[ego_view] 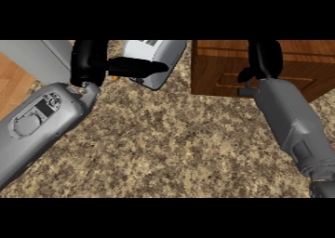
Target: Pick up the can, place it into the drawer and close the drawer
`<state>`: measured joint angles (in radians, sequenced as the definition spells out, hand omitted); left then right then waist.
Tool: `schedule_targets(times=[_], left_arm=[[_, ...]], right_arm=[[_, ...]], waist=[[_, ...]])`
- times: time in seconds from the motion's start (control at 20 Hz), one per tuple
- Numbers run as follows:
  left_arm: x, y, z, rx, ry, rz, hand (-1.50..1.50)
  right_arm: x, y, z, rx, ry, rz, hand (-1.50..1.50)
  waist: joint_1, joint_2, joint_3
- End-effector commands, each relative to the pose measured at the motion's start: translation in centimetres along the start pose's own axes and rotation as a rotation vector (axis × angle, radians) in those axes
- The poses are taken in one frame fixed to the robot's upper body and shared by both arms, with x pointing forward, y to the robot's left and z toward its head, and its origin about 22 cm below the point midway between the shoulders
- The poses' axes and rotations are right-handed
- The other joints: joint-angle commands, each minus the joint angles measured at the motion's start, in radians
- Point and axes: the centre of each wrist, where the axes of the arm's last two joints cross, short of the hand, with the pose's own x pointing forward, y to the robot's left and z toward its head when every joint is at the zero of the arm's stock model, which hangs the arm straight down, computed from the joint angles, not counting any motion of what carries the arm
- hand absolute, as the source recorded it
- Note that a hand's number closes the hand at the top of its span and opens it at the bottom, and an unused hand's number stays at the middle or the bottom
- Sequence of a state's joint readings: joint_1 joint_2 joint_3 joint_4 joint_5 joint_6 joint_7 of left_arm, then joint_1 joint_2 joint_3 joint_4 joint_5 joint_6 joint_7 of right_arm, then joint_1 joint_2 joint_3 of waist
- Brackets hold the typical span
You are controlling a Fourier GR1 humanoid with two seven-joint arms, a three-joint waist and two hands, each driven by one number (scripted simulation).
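Up top, left hand (95,60) is beside the half-hidden can (157,62); right hand's (263,58) fingers unreadable.

You see a speckled brown stone counter (170,139) filling most of the view. At your upper left a strip of wooden floor (7,83) shows, beside a grey panel (40,58). Light is even.

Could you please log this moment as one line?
left hand: raised beside can | right hand: at drawer front | counter: speckled
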<state>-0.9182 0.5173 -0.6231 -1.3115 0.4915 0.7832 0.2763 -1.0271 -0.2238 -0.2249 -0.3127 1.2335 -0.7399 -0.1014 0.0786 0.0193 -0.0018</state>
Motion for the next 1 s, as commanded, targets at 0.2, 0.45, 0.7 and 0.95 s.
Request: schedule_targets(times=[0.2, 0.45, 0.7, 0.95], left_arm=[[-0.6, 0.8, 1.3, -0.015, -0.022, 0.003, -1.5], [-2.1, 2.7, 1.3, 0.006, -0.01, -0.004, -1.5], [-3.1, 2.2, 1.6, 0.013, 0.011, -0.005, -1.5], [-2.6, 2.5, 1.8, 0.023, 0.007, 0.0, -1.5]], right_arm=[[2.0, -1.2, -2.1, -0.002, -0.009, -0.07, -1.5], [3.4, -2.4, -3.6, -0.067, -0.004, -0.252, -1.5], [5.8, -2.3, -3.8, -0.074, 0.012, -0.466, -1.5], [5.4, -2.6, -4.1, -0.082, 0.057, -0.647, -1.5]], waist=[[0.032, 0.014, 0.005], [0.036, 0.013, 0.006], [0.004, 0.003, 0.007], [-0.01, -0.001, 0.007]])
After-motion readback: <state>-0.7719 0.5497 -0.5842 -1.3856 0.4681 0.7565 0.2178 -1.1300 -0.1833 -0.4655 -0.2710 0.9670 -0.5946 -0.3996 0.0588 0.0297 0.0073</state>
